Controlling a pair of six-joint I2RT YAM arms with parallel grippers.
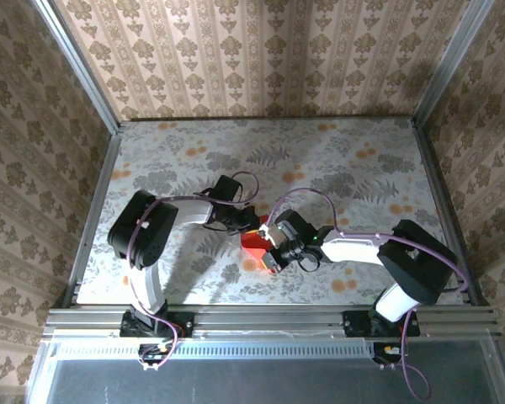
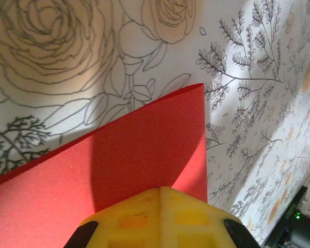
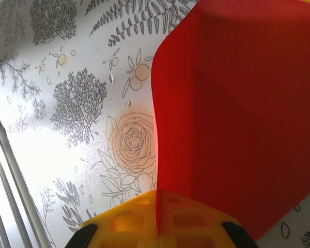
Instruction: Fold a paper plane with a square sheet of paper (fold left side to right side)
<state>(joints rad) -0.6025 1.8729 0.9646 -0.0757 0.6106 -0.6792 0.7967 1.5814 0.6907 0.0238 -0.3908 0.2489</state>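
The square sheet of paper (image 1: pixel 254 246) is bright red and lies near the table's middle front, between both grippers. My right gripper (image 1: pixel 275 252) is shut on it. In the right wrist view the sheet's edge (image 3: pixel 248 113) runs into the seam between the yellow fingertips of the right gripper (image 3: pixel 156 192) and bows up off the table. My left gripper (image 1: pixel 254 225) is shut at the sheet's far side. In the left wrist view the left gripper (image 2: pixel 160 188) shows closed yellow tips meeting over the flat red sheet (image 2: pixel 134 150); no paper shows in their seam. One corner of the sheet points away.
The floral table (image 1: pixel 194 151) has raised metal rails left and right and a rail along its front edge (image 1: pixel 269 320). Patterned walls enclose the back and sides. A dark arm part with a green light (image 2: pixel 297 217) sits close beside the sheet.
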